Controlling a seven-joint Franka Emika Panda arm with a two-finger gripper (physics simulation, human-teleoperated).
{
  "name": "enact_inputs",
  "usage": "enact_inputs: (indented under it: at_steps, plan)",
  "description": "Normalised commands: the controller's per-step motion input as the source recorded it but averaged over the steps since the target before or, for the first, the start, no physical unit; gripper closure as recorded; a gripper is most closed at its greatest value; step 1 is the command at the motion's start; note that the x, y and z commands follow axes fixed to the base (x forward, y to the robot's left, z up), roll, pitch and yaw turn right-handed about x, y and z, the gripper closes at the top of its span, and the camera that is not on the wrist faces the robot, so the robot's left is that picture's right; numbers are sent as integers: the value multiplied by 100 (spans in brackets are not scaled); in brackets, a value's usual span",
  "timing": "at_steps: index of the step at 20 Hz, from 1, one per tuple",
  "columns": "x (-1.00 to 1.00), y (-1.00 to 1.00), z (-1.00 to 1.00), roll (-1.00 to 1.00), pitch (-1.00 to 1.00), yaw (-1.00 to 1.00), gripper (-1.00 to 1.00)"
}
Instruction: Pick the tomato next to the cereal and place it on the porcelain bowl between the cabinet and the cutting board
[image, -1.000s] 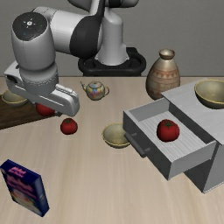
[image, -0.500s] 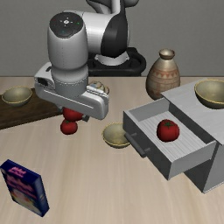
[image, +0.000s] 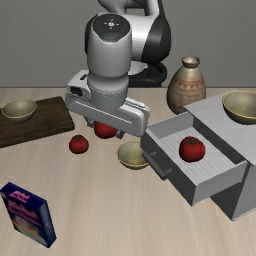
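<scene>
round tomato [image: 104,130], no clear long axis, in hand's [image: 107,126] pinch, nr bowl [image: 132,155]

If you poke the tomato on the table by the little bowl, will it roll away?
Probably. The tomato looks round with nothing against it, so a nudge would likely send it rolling across the flat table. It's small, so probably light, and its smooth skin might be slippery to grab.

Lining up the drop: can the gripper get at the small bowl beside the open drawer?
Probably yes: the gripper hangs near the bowl, nothing lies in it, and the drawer stands beside, not over it.
</scene>
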Motion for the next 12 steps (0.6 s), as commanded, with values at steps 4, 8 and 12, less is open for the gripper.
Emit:
enact_inputs:
  at_steps: [4,8,12]
  plan:
    - [0,-100,0,0,0,0,100]
    - [0,0,-100,0,0,0,100]
    - [0,75,-25,0,0,0,100]
